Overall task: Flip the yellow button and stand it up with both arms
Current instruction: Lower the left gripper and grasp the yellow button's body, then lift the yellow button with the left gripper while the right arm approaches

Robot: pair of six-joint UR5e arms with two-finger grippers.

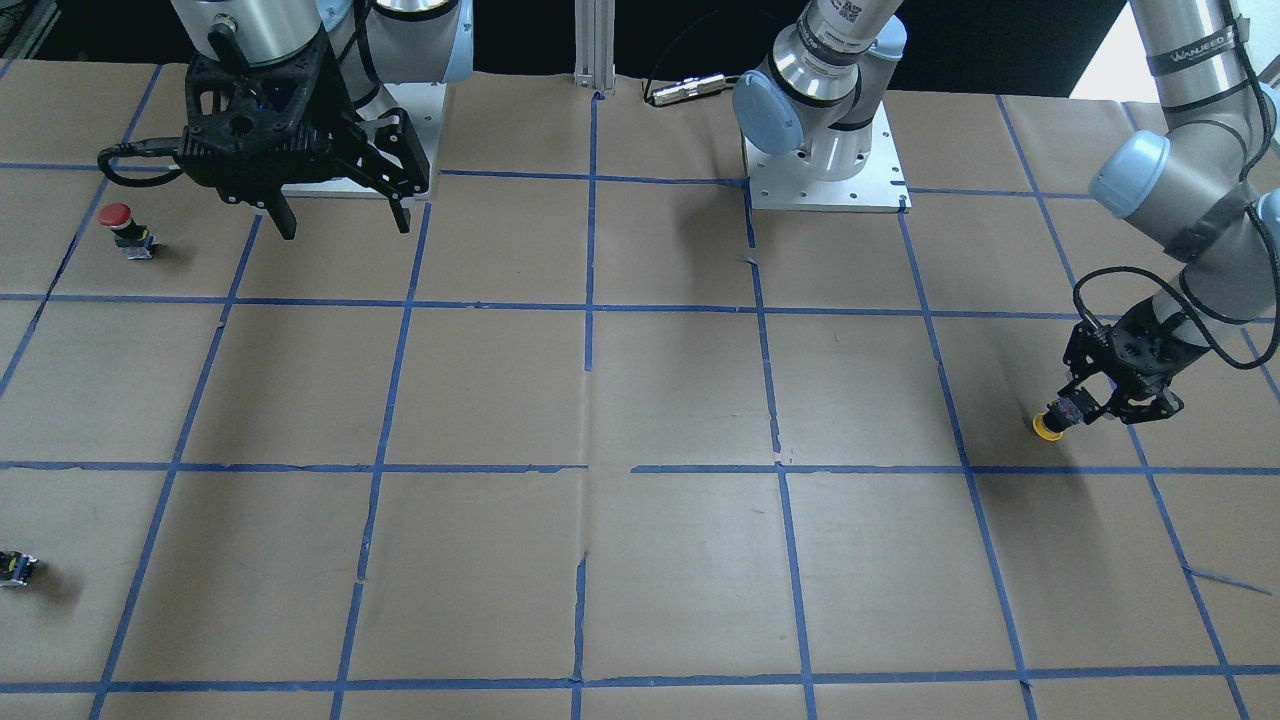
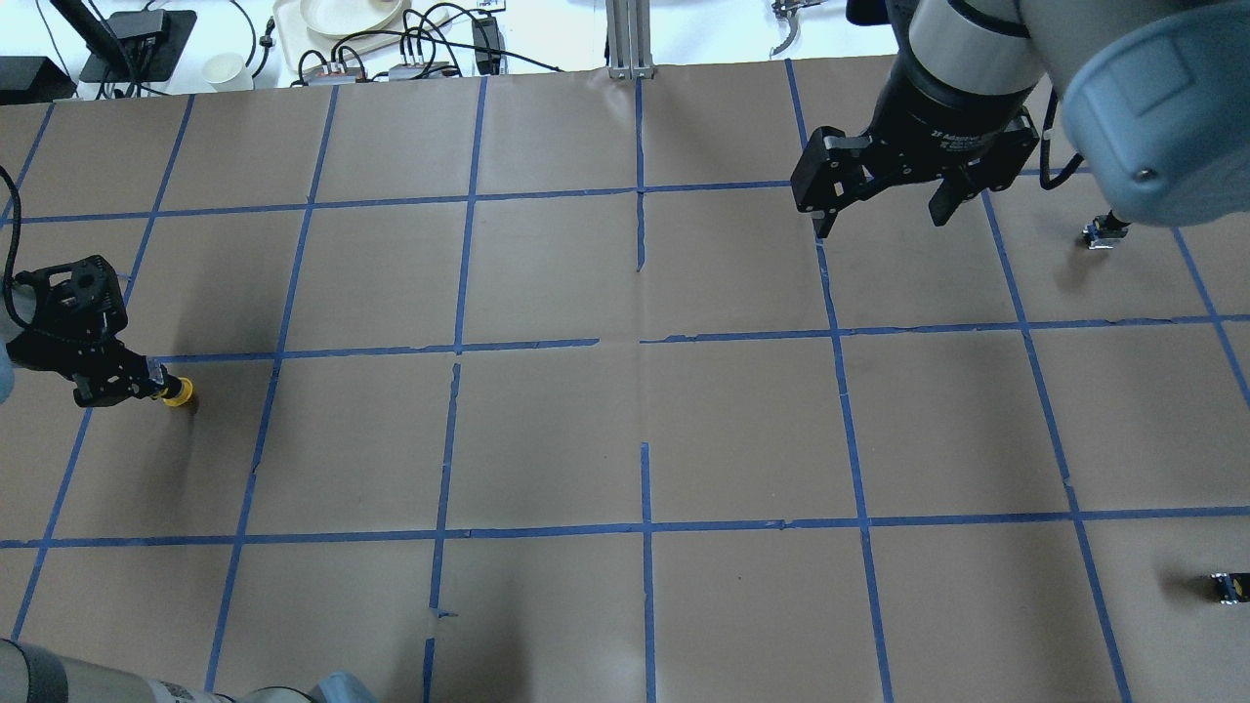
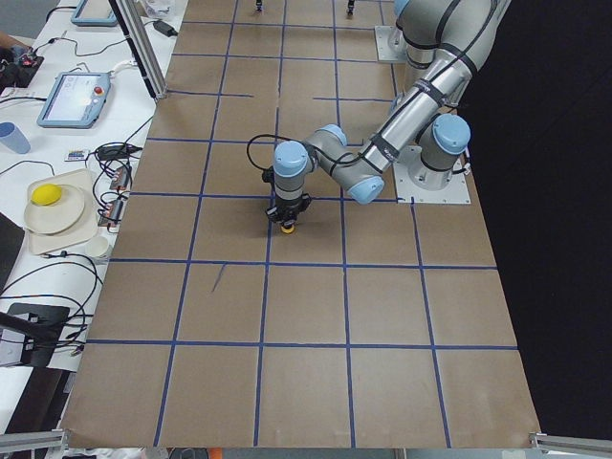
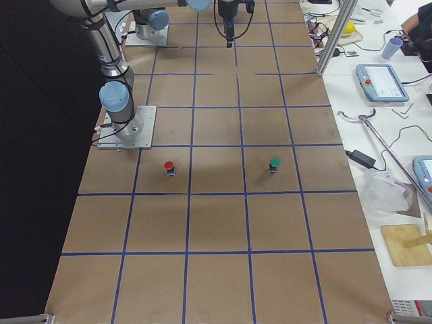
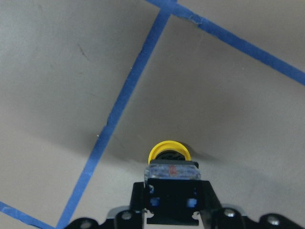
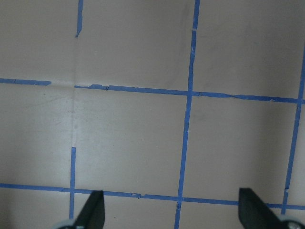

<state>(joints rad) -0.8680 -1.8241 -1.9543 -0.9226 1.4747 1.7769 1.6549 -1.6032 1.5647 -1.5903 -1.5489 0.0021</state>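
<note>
The yellow button (image 1: 1047, 427) hangs upside down low over the brown paper, cap pointing away from my left gripper (image 1: 1078, 410). That gripper is shut on the button's black and grey body. The overhead view shows the same grasp at the table's left edge, gripper (image 2: 146, 383) and yellow cap (image 2: 179, 393). In the left wrist view the cap (image 5: 168, 151) sticks out ahead of the fingers (image 5: 205, 200). My right gripper (image 1: 340, 215) hangs open and empty high above the table near its base, also in the overhead view (image 2: 882, 220).
A red-capped button (image 1: 117, 218) stands near the right arm's base. A small dark part (image 1: 18, 567) lies at the table's far edge on that side. The exterior right view shows a green-capped button (image 4: 274, 164). Blue tape lines grid the paper.
</note>
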